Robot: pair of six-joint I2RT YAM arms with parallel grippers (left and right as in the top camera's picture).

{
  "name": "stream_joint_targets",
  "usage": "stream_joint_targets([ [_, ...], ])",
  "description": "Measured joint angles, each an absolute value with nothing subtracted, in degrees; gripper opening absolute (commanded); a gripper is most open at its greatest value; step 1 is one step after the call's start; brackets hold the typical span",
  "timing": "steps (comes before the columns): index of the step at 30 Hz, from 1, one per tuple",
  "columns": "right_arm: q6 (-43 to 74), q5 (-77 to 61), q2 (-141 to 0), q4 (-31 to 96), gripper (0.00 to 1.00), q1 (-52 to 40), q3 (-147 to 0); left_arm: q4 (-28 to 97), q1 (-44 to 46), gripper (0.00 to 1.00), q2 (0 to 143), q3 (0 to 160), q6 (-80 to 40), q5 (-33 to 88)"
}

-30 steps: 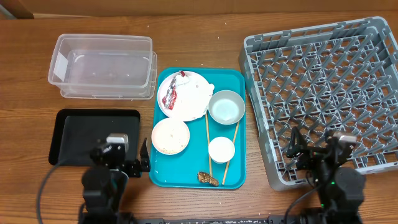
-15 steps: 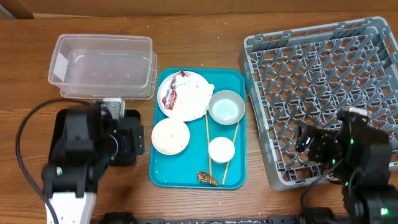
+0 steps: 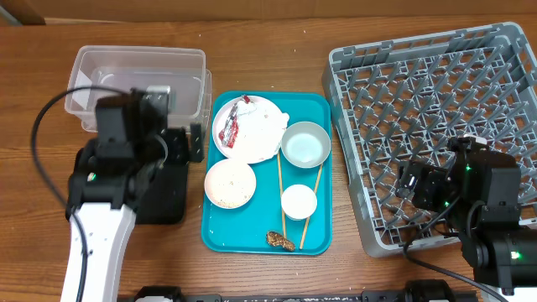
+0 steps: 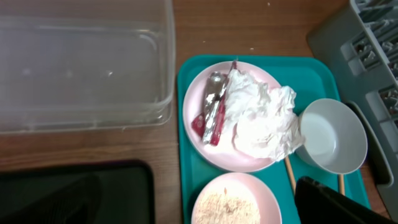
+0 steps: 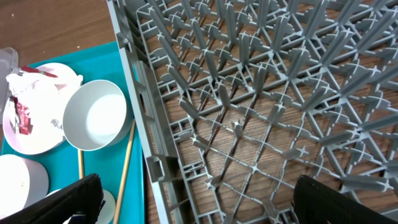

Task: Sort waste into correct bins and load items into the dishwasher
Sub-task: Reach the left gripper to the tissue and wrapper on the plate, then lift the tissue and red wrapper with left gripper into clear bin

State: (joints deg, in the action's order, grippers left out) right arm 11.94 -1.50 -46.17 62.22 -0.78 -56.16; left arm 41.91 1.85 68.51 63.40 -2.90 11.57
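Observation:
On the round plate (image 3: 252,138) lie the red-and-white wrapper (image 3: 234,124) and the napkin (image 3: 267,126); the left wrist view shows the wrapper (image 4: 211,115) and napkin (image 4: 264,118) too. A pink bowl of rice (image 3: 230,183), a grey-white bowl (image 3: 305,144), a white cup (image 3: 299,201), two chopsticks (image 3: 280,189) and a brown lump (image 3: 280,241) share the teal tray. My left gripper (image 3: 195,143) (image 4: 199,205) is open and empty above the teal tray's left edge. My right gripper (image 3: 409,180) (image 5: 208,205) is open and empty over the grey rack's (image 3: 445,101) front left part.
The clear tub (image 3: 138,88) stands at the back left. The black tray (image 3: 164,201) lies in front of it, partly hidden by my left arm. The teal tray (image 3: 323,235) sits between the black tray and the rack.
Both arms have come up from the table's front edge. The left gripper has moved back over the black tray to the teal tray's edge. The right has stayed over the rack.

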Motion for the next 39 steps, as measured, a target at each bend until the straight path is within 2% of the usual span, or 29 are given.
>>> stream_joint_targets([
  [8, 11.97, -1.52, -46.17, 62.3, 1.0, -0.78, -56.16, 24.23, 10.37, 0.96, 85.45, 63.53, -2.94, 11.79],
  [14, 11.94, -1.52, -46.17, 62.67, 1.0, -0.78, -56.16, 17.32, 14.13, 0.92, 95.88, 63.53, -2.79, 9.8],
  [15, 11.97, -1.52, -46.17, 62.67, 1.0, -0.78, -56.16, 16.38, 14.31, 0.88, 97.08, 63.53, -2.79, 9.23],
  [18, 11.97, -1.5, -46.17, 63.05, 1.0, -0.8, -56.16, 13.63, 14.55, 0.6, 101.38, 63.51, -2.74, 8.01],
  [24, 11.97, -1.52, -46.17, 63.59, 1.0, -0.78, -56.16, 11.16, 14.55, 0.31, 106.8, 63.53, -2.39, 7.07],
  [27, 11.97, -1.52, -46.17, 63.72, 1.0, -0.78, -56.16, 11.05, 14.55, 0.05, 107.42, 63.53, -2.31, 6.98],
  [34, 11.99, -1.52, -46.17, 63.86, 1.0, -0.78, -56.16, 11.51, 14.55, 0.04, 107.37, 64.16, -2.44, 6.79],
  [39, 11.94, -1.5, -46.17, 63.94, 1.0, -0.78, -56.16, 16.73, 14.55, 0.04, 103.63, 68.2, -2.61, 2.92],
])
